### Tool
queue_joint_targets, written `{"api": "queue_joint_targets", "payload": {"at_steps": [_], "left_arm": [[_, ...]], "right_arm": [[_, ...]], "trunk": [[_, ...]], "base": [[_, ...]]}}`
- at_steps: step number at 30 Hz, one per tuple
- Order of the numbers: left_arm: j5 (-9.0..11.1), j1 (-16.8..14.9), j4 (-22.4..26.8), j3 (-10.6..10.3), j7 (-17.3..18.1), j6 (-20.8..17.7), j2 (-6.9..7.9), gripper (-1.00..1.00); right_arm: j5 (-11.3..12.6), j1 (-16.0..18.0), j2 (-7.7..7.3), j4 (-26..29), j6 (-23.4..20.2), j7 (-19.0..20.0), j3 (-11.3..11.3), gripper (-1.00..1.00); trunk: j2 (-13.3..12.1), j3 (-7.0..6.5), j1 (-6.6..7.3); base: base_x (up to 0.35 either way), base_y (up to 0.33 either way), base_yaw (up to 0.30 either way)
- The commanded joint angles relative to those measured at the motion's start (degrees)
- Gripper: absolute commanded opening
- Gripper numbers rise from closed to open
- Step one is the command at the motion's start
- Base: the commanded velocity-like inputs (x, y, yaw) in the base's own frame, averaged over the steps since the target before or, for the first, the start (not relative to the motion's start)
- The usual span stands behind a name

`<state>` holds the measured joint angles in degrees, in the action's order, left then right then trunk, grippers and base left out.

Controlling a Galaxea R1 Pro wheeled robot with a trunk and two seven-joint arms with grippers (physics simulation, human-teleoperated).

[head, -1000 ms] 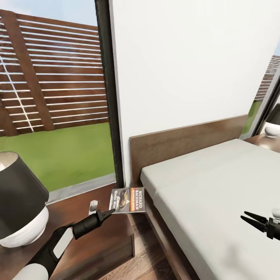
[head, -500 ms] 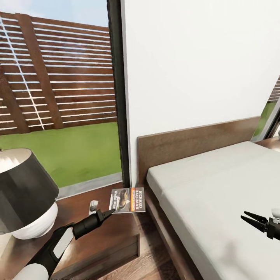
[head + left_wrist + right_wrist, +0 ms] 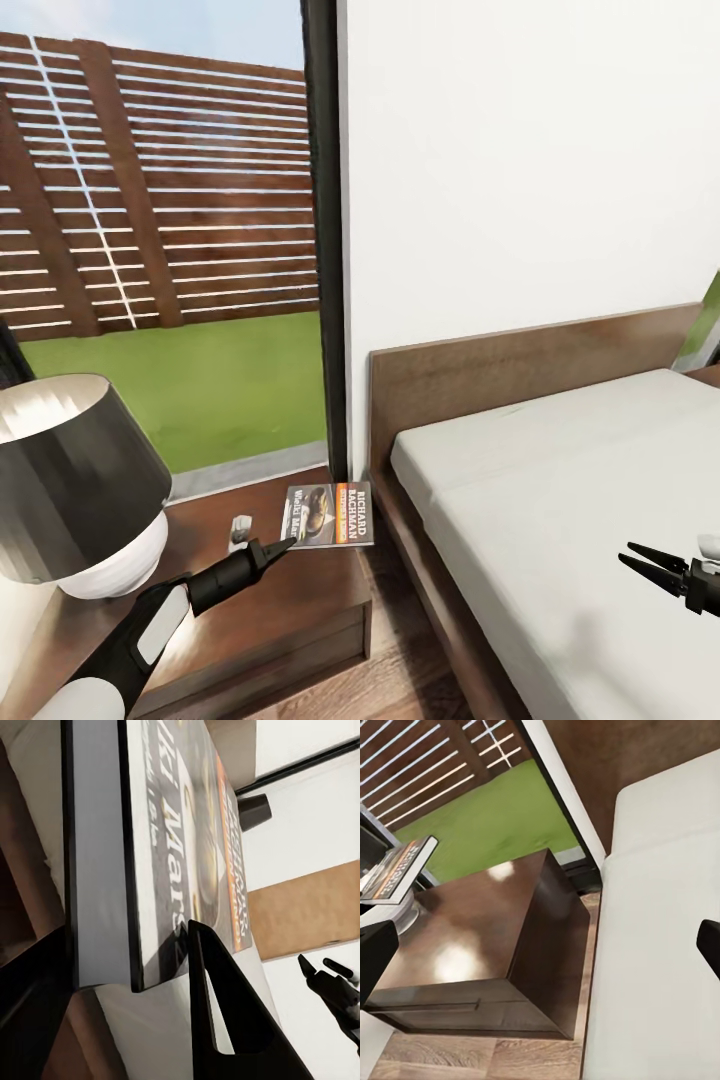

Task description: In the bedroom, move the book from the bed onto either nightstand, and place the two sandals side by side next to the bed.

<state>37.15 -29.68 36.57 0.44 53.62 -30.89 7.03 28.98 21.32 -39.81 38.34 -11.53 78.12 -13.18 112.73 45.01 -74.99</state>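
Half the job remains at least: the left hand [image 3: 285,543] grips the book [image 3: 330,514] by one edge, at lower centre above the nightstand [image 3: 290,600], not set down. Right hand [image 3: 640,563] hangs spread and empty over the bed [image 3: 560,500]. Sandals come afterward.

The nightstand [image 3: 290,600] is dark brown wood with a glossy top that carries bright reflections, plainest in the right wrist view [image 3: 487,937]. The bed [image 3: 520,360] has a matt wood-grain headboard and a smooth, pale grey mattress that looks like cloth. The book [image 3: 328,513] has a printed paper cover with a slight sheen and white page edges [image 3: 97,855]. The left gripper [image 3: 280,546] looks like matt black plastic. The lamp [image 3: 80,500] has a dark matt shade over a smooth white base. The floor [image 3: 400,660] is wood plank.
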Motion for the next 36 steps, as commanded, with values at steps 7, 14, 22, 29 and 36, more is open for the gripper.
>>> {"api": "queue_joint_targets", "payload": {"at_steps": [7,14,22,29,36], "left_arm": [[0.3,0.0,0.0,0.0,0.1,-0.5,0.0,-1.0],[0.3,0.0,0.0,0.1,0.1,-0.5,0.0,-1.0],[0.3,0.0,0.0,0.1,0.1,-0.6,0.0,-1.0],[0.3,0.0,0.0,0.0,0.1,-0.6,0.0,-1.0],[0.3,0.0,0.0,0.0,0.1,-0.6,0.0,-1.0]], "right_arm": [[0.2,0.0,-0.01,0.0,-0.6,0.2,0.0,1.0],[0.2,0.0,-0.01,0.0,-0.6,0.2,-0.1,1.0],[0.2,0.0,-0.01,0.0,-0.6,0.2,-0.1,1.0],[0.2,0.0,-0.01,0.0,-0.7,0.2,-0.1,1.0],[0.3,0.0,-0.01,0.0,-0.7,0.2,-0.1,1.0]], "trunk": [[0.0,0.05,0.01],[0.0,0.05,0.01],[0.0,0.05,0.01],[0.0,0.05,0.01],[0.0,0.05,0.01]], "base": [[0.0,0.0,0.0],[0.0,0.0,0.0],[0.0,0.0,0.0],[0.0,0.0,0.0],[0.0,0.0,0.0]]}}
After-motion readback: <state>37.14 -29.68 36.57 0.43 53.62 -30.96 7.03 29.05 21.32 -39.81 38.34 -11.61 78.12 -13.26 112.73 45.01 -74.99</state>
